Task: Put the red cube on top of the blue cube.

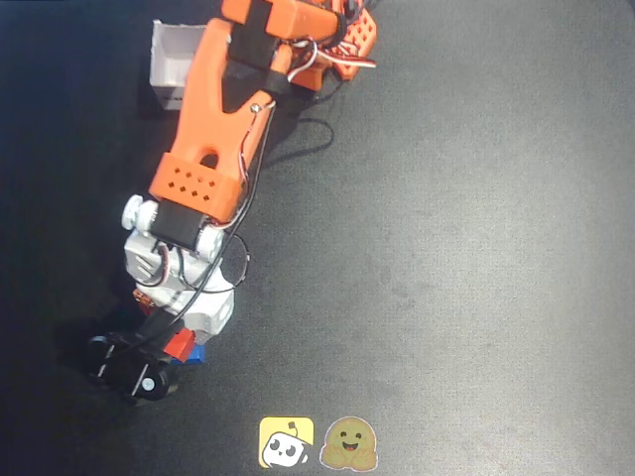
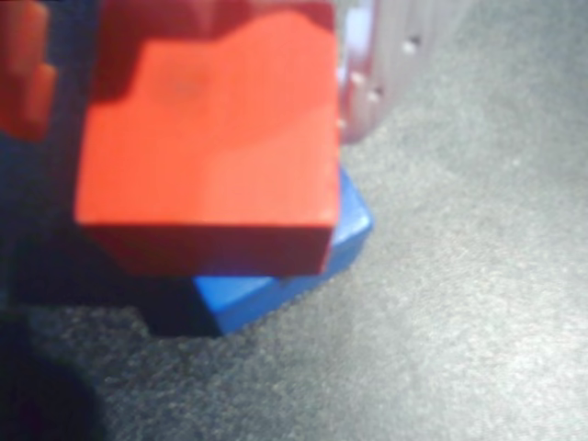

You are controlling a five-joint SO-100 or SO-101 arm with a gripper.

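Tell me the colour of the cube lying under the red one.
Bright blue. The blue cube shows best in the wrist view, peeking out beneath the red cube.

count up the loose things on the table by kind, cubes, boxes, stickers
cubes: 2, the red cube over the blue cube
boxes: 1, the white box
stickers: 2, the yellow sticker and the brown sticker
total: 5

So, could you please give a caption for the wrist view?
Red cube between the fingers, sitting over the blue cube, rotated relative to it, on dark table.
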